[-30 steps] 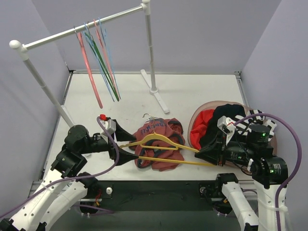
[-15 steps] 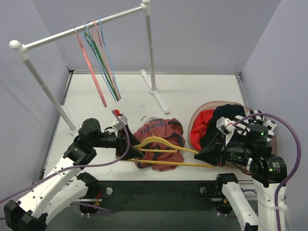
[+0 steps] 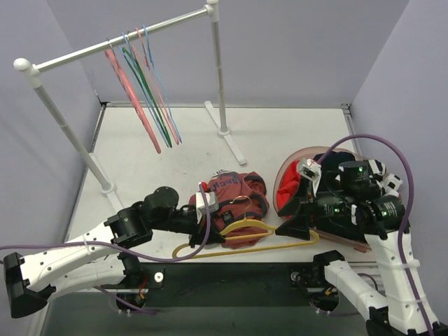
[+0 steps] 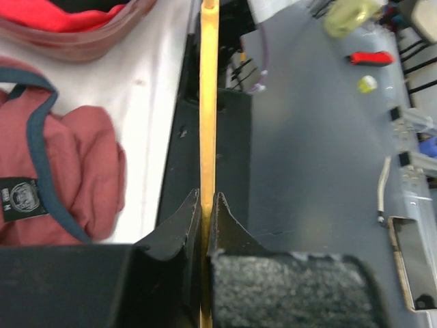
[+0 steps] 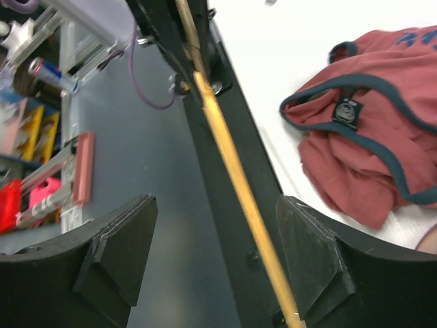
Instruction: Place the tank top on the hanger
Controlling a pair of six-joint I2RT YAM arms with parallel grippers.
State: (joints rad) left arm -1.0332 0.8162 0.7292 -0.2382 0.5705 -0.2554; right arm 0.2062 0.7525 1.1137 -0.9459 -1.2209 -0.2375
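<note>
Top external: white table, lilac walls; left tool grips hanger, right tool open

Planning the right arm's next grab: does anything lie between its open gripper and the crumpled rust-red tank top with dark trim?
Yes: the yellow plastic hanger passes between the open fingers of the right gripper and overlaps the near edge of the tank top. The left gripper is clamped on it. Nothing else visible intervenes.
</note>
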